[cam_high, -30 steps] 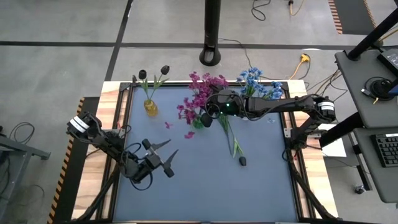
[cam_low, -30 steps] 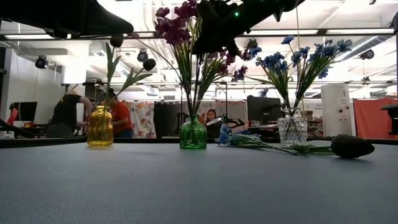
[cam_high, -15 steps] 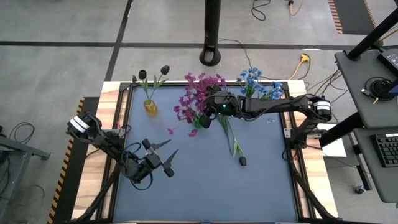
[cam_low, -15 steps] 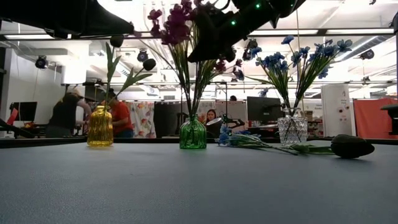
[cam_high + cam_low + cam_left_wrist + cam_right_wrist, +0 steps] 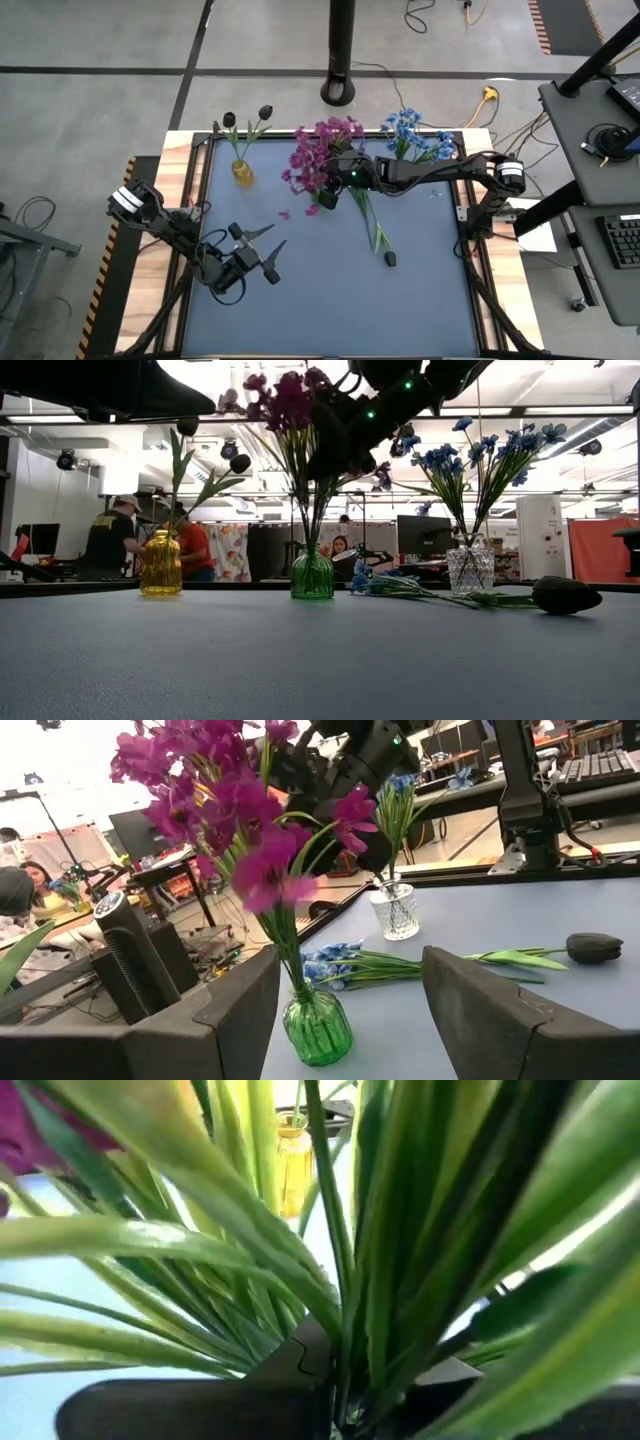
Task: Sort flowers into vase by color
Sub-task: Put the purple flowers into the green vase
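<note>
Magenta-pink flowers (image 5: 285, 395) stand with their stems in a green vase (image 5: 312, 575) at the table's far middle. My right gripper (image 5: 335, 182) is shut on the bunch above the vase. Dark buds (image 5: 247, 117) stand in a yellow vase (image 5: 242, 172) at the far left, and blue flowers (image 5: 415, 135) in a clear vase (image 5: 470, 570) at the far right. A blue sprig (image 5: 370, 215) and a dark bud (image 5: 390, 259) lie flat on the mat. My left gripper (image 5: 262, 250) stands open near the front left, level, with nothing between its fingers. My right gripper pinches the magenta bunch's green stems and leaves (image 5: 350, 1280) between its two fingers, between the blossoms and the vase's neck. It comes from the table's right, slanting a little downward, across the stems. The bunch stands nearly upright, its lower stems in the vase's neck (image 5: 312, 547).
The blue mat (image 5: 330, 300) lies bare over its near half. A black pole's foot (image 5: 341, 90) stands beyond the far edge. People move in the room behind the table (image 5: 110, 540).
My right gripper has sunk a little, still shut on the magenta bunch. The blossoms have swung toward the far left while the stems stay in the green vase.
</note>
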### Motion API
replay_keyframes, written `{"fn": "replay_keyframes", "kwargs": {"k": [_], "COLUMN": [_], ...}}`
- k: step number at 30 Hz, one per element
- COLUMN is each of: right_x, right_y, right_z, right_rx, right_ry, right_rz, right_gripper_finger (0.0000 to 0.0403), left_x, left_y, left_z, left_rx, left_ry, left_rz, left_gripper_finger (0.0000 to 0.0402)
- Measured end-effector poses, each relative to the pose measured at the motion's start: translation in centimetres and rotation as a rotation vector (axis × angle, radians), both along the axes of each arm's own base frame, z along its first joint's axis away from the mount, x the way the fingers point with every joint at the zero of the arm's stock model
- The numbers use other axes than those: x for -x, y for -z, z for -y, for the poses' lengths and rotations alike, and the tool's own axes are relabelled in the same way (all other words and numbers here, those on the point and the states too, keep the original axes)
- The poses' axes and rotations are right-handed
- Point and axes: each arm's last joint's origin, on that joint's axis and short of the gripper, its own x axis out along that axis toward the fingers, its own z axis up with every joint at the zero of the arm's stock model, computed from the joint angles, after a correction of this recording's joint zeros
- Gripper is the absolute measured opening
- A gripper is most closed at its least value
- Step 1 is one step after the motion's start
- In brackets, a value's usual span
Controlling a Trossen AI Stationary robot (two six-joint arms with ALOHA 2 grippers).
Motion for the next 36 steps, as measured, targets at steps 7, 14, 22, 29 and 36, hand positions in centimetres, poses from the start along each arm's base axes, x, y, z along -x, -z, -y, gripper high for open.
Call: {"fn": "replay_keyframes", "kwargs": {"k": [7, 14, 22, 29, 36], "right_x": [-0.3, -0.7, -0.5, -0.4, -0.1], "right_y": [1.0, 1.9, 1.6, 1.3, 0.8], "right_z": [0.1, 0.1, 0.0, -0.1, -0.4], "right_rx": [-0.015, -0.011, 0.01, 0.01, -0.007], "right_ry": [0.006, 0.005, -0.012, -0.016, -0.014], "right_rz": [-0.027, -0.046, -0.056, -0.063, -0.095], "right_gripper_finger": [0.0022, 0.0022, 0.0028, 0.009, 0.0167], "left_x": [0.0, 0.0, 0.0, 0.0, 0.0], "left_y": [0.0, 0.0, 0.0, 0.0, 0.1], "left_z": [0.0, 0.0, -0.1, -0.1, -0.1], "left_rx": [0.002, 0.001, 0.002, 0.013, 0.02], "left_ry": [0.0, 0.0, -0.001, -0.001, 0.0], "left_rz": [0.001, 0.0, 0.002, 0.011, 0.016], "left_gripper_finger": [0.0227, 0.0227, 0.0227, 0.0227, 0.0227]}}
